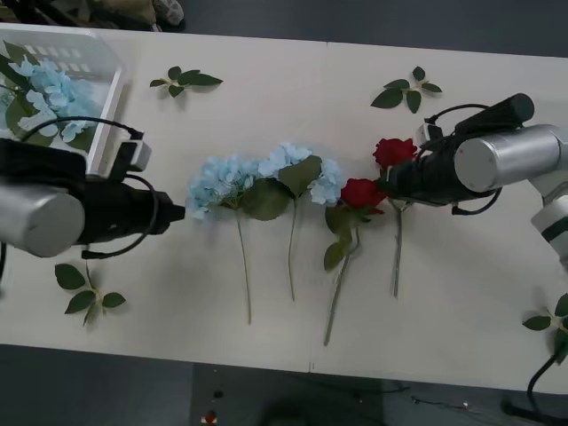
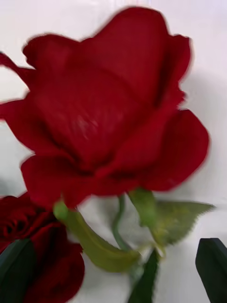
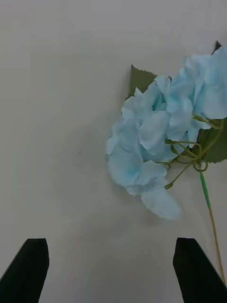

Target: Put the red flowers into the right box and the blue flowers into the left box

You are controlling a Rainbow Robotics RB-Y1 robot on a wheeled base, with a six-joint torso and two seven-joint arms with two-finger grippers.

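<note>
Blue flowers (image 1: 257, 182) lie left of the red flowers (image 1: 377, 173) on the table (image 1: 266, 319).

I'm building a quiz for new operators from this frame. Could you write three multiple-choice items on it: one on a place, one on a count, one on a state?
1. Where does the left box stand?
A. At the table's far left corner
B. At the table's near right corner
C. In the middle, between the flowers

2. How many red flowers lie on the table?
A. Four
B. Two
C. None

3. How are the left gripper's fingers?
A. Shut on a stem
B. Shut on a leaf
C. Open, holding nothing

Answers: 1 A, the white tray sits at the far left in the front view, with a blue flower in it. 2 B, two red blooms lie side by side near the right gripper. 3 C, both fingers stand apart over bare table, short of the blue flowers.
</note>
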